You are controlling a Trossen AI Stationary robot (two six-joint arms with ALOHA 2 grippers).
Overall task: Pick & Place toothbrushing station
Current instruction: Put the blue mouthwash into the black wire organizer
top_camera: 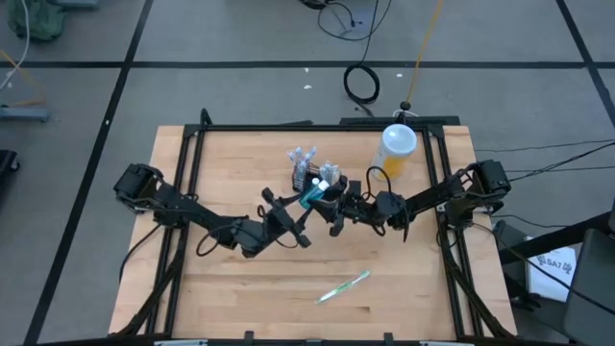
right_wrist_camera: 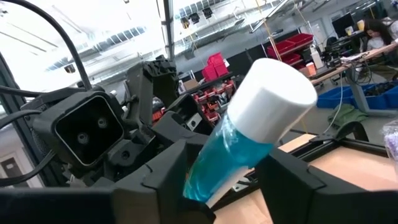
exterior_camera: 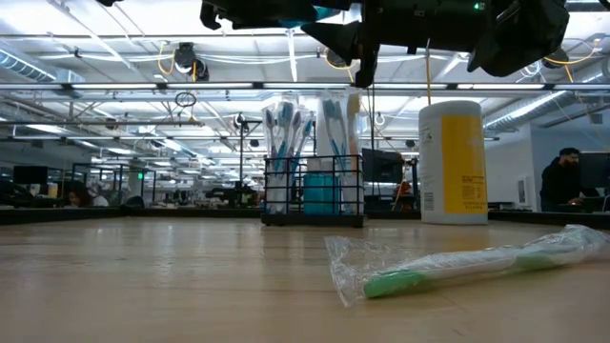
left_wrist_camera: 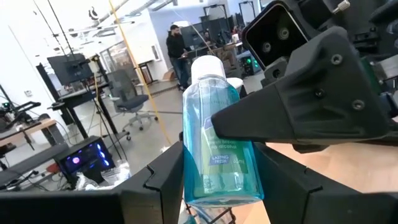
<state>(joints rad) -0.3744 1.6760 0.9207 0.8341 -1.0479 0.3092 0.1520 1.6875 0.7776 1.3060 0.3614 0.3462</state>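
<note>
The toothbrushing station (top_camera: 306, 173) (exterior_camera: 315, 195), a black wire caddy with wrapped brushes standing in it, rests on its base at the table's far middle. Just on its near side, a clear blue bottle with a white cap (top_camera: 312, 197) (left_wrist_camera: 217, 149) (right_wrist_camera: 249, 130) hangs high above the table between both grippers. My left gripper (top_camera: 296, 210) (left_wrist_camera: 217, 171) comes in from the table's left and is shut on it. My right gripper (top_camera: 333, 204) (right_wrist_camera: 224, 177) comes in from the right and is closing around the same bottle. My left gripper pinches the blue bottle's lower body (left_wrist_camera: 202, 180) between its two fingers, one on each side. It comes in about level from the table's left. The bottle is lifted clear of the table. My right gripper has its two fingers on either side of the bottle's blue body (right_wrist_camera: 211, 158), below the white cap (right_wrist_camera: 273, 102). It comes from the table's right, slanting slightly up. One of its fingers (left_wrist_camera: 292, 118) lies across the bottle's labelled face.
A tall yellow bottle with a white lid (top_camera: 397, 149) (exterior_camera: 453, 162) stands right of the caddy. A toothbrush in a clear wrapper (top_camera: 344, 286) (exterior_camera: 457, 267) lies flat toward the near edge. Black frame rails run along the table's left, right and far sides.
</note>
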